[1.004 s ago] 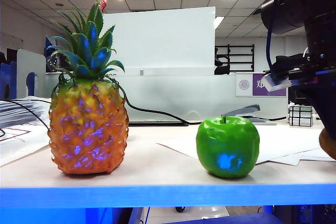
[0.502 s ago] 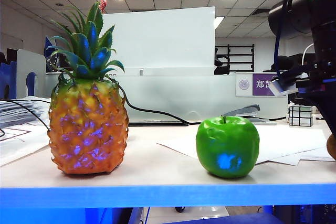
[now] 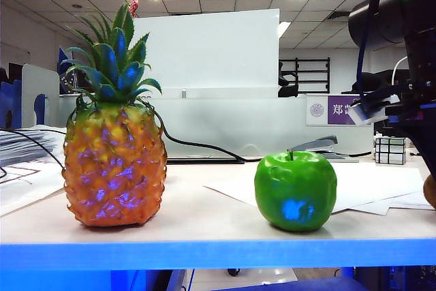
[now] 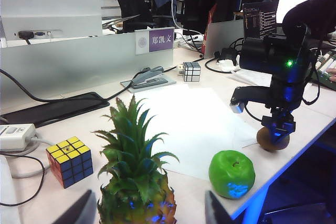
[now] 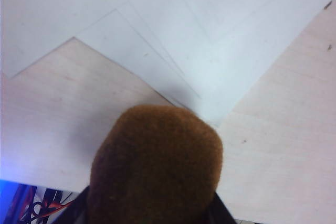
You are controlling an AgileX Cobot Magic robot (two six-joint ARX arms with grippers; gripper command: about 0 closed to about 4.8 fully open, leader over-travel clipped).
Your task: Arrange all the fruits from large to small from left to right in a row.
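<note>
The pineapple (image 3: pixel 114 161) stands at the left of the table and the green apple (image 3: pixel 296 191) sits to its right. The brown kiwi (image 3: pixel 430 191) shows at the far right edge of the exterior view. My right gripper (image 4: pixel 276 129) points down and is shut on the kiwi (image 4: pixel 272 139), low by the table's front edge; I cannot tell whether the fruit touches the tabletop. The kiwi (image 5: pixel 157 166) fills the space between the right gripper's (image 5: pixel 152 214) dark fingers. My left gripper (image 4: pixel 149 214) is held level, part open, in front of and above the pineapple (image 4: pixel 137 192), apart from it.
A dark blue puzzle cube (image 4: pixel 69 161) sits behind the pineapple, and a mirror cube (image 4: pixel 191 71) and a stapler (image 4: pixel 149 78) are farther back. White paper sheets (image 4: pixel 194 124) lie behind the apple (image 4: pixel 231 173). A power strip (image 4: pixel 16 135) and cables lie near the partition.
The right arm with the kiwi has shifted a little to the right in the exterior view. The pineapple, the apple and the left gripper have not moved.
</note>
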